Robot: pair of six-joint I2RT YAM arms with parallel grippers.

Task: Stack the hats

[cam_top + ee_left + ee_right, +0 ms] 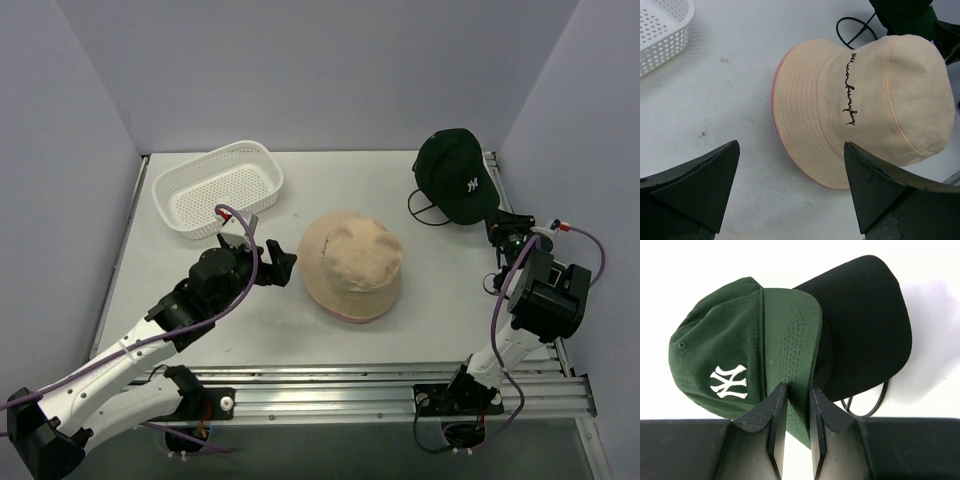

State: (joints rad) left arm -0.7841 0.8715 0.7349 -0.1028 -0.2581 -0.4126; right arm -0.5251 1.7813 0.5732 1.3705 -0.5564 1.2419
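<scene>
Black and spread wide, the left claw [790, 150] hangs well above the table [730, 90], holding nothing. The tan hat [880, 100] lies just beyond it and a little to its right. The near brim edge sits lower than the fingertips but touches neither. The hat rests crown up near the middle of the table, with a line of dark script running across the crown. A thin pink rim shows under its brim on the claw's side, part of the tan hat [774, 102] itself.

Over on the right, the right claw [797, 387] has its jaws drawn close together with only a slim slit between them. The brim of the green cap [725, 335] runs into that slit. The jaws pinch the brim. The green cap lies just beyond the claw, near the far right corner, its white logo facing up. It overlaps the black cap [865, 325], whose brim juts out to the right from under it.

Farthest off, at the far left, sits the white basket [240, 215], well apart from all the hats.
</scene>
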